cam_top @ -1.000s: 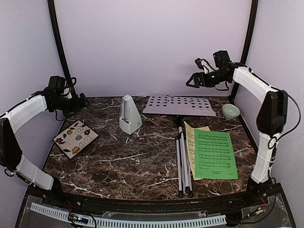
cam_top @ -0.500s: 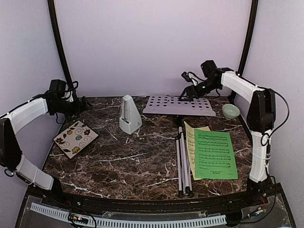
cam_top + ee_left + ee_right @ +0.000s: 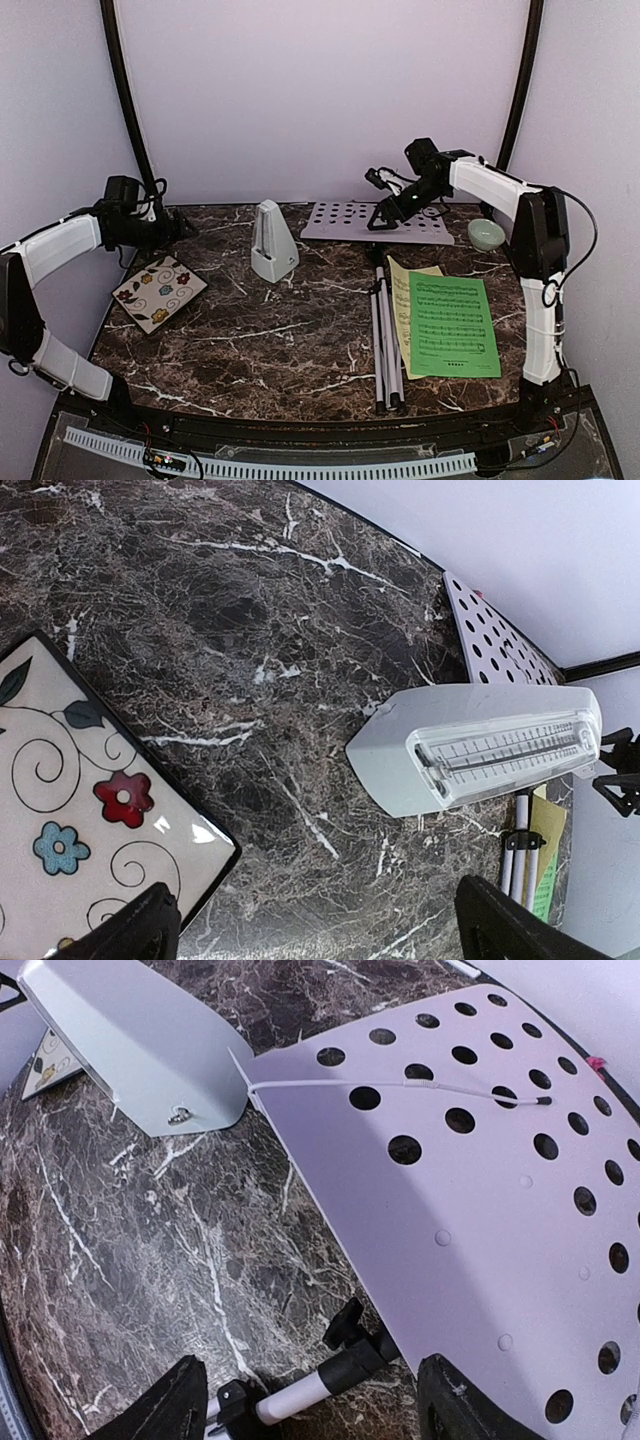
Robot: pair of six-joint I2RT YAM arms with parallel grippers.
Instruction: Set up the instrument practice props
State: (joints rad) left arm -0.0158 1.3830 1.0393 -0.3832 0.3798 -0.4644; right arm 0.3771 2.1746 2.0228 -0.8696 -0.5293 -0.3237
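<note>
Above the desk [image 3: 340, 221], right hand [image 3: 380, 218] hovers part-open and empty; left hand [image 3: 172, 226] is wide open, empty. Looks like the stand-grasp step. Next: drop onto the desk edge, then close.

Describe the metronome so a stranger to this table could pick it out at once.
On the dark marble table, look near the far edge, between the floral tile on the left and the flat white perforated desk on the right. The metronome stands there alone: a light-grey pyramid narrowing to its top, upright while its neighbours lie flat.
</note>
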